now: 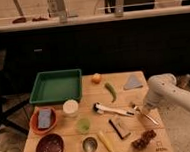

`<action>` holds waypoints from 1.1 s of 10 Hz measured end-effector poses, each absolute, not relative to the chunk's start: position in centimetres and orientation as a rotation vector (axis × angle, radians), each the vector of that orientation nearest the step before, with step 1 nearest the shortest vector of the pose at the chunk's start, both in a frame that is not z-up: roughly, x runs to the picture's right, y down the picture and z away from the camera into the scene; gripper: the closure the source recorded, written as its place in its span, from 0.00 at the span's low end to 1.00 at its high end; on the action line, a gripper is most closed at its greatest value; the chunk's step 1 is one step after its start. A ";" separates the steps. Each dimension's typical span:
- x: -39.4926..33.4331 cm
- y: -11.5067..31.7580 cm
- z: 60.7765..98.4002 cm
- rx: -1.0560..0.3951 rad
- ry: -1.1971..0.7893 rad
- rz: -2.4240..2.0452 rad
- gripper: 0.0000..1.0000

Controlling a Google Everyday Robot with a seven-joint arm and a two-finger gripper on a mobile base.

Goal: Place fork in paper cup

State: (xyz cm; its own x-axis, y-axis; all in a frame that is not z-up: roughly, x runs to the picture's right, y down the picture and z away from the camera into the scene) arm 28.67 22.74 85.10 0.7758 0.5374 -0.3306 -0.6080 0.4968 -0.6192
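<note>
Your gripper [140,111] is down on the wooden table [90,93], at about 4 o'clock from the table's middle. It sits at the end of the white arm [165,89], which reaches in from 3 o'clock. Its fingers are pressed together on the slim silver metal fork [151,118], which lies flat on the tabletop along the 10-to-4 o'clock line.

You will find the short white-cream paper cup [70,108] upright at 9 o'clock from the gripper and well apart from it, just beside the near right corner of the green rectangular tray [56,86]. The white-handled brush with a black head [111,109] lies between cup and fork. A small translucent green cup [83,124] stands just beside the paper cup, at its 5 o'clock.
</note>
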 end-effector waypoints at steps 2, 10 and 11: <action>28.7 22.8 85.2 -0.790 0.097 0.697 1.00; 28.4 20.2 83.4 -0.722 0.085 0.695 1.00; 28.4 19.8 83.1 -0.710 0.082 0.697 1.00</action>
